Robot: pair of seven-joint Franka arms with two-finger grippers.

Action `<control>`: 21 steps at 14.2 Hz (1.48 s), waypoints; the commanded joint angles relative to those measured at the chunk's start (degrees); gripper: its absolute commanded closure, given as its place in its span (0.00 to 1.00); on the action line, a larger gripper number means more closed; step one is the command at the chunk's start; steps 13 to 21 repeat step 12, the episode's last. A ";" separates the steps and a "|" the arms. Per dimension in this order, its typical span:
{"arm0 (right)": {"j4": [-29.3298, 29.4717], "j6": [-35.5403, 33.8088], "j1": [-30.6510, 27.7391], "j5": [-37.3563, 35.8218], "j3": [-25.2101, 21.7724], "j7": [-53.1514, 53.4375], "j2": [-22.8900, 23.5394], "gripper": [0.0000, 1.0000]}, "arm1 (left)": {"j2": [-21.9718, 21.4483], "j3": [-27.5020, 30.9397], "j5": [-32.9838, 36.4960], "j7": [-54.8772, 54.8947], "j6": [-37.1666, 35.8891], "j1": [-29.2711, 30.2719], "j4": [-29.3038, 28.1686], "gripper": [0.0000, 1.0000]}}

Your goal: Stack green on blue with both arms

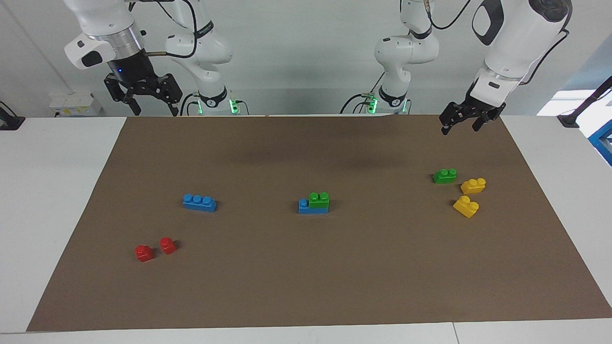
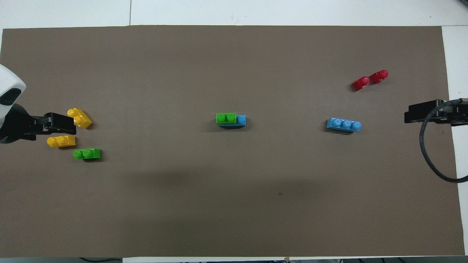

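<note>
**One pair stacked mid-mat, one pair loose – both pincers wide and empty**

- Stacked green brick [image 1: 319, 199] sits on a blue brick [image 1: 304, 206] at mid-mat; one blue stud shows uncovered at the end toward the right arm. Looks seated
- Loose green brick [image 1: 444, 176] lies flat, studs up, toward the left arm's end, just beside two yellow bricks [image 1: 473, 185] that lie a little farther from the robots
- Loose blue brick [image 1: 199, 202] lies alone toward the right arm's end, studs up, well apart from the green. Two red bricks [image 1: 155, 249] lie farther from the robots than it
- Left pincer [image 1: 460, 121] hangs raised over the middle of its own end of the mat, jaws wide, holding nothing
- Right pincer [image 1: 143, 98] is raised high by the middle of its own end of the surface [image 1: 57, 157], jaws wide, empty

Judgement: next step is the second pair, the left arm taking the loose green. Come straight down on it and close across its narrow sides, below the studs, so the yellows stay clear of the jaws. The right arm could steady the loose blue by its ends. Line up the long axes before pressing; push straight down, since a tilted press may skid the blue
</note>
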 commanded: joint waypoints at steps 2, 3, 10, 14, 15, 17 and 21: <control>-1.34 -0.49 -1.11 -2.06 -0.04 -1.20 -1.04 0.00 | -0.54 0.00 -0.83 0.30 -0.74 0.51 -0.01 0.00; -1.43 -0.76 -1.37 -2.06 -0.04 -1.20 -1.05 0.00 | -0.54 0.00 -0.83 0.30 -0.57 0.51 -0.01 0.00; -1.34 -1.37 -1.55 -1.98 0.05 -1.03 -1.13 0.00 | -0.62 0.00 -0.91 0.57 -0.31 0.60 0.08 0.00; -1.34 -1.37 -1.46 -1.98 0.05 -1.03 -1.13 0.00 | -0.62 0.00 -0.91 0.66 -0.30 0.60 -0.01 0.00; -1.34 -1.37 -1.46 -1.98 0.05 -1.03 -1.13 0.00 | -0.62 0.00 -0.91 0.66 -0.30 0.60 -0.01 0.00; -1.34 -1.37 -1.46 -1.98 0.05 -1.03 -1.13 0.00 | -0.62 0.00 -0.91 0.66 -0.30 0.60 -0.01 0.00; -1.34 -1.37 -1.46 -1.98 0.05 -1.03 -1.13 0.00 | -0.62 0.00 -0.91 0.66 -0.30 0.60 -0.01 0.00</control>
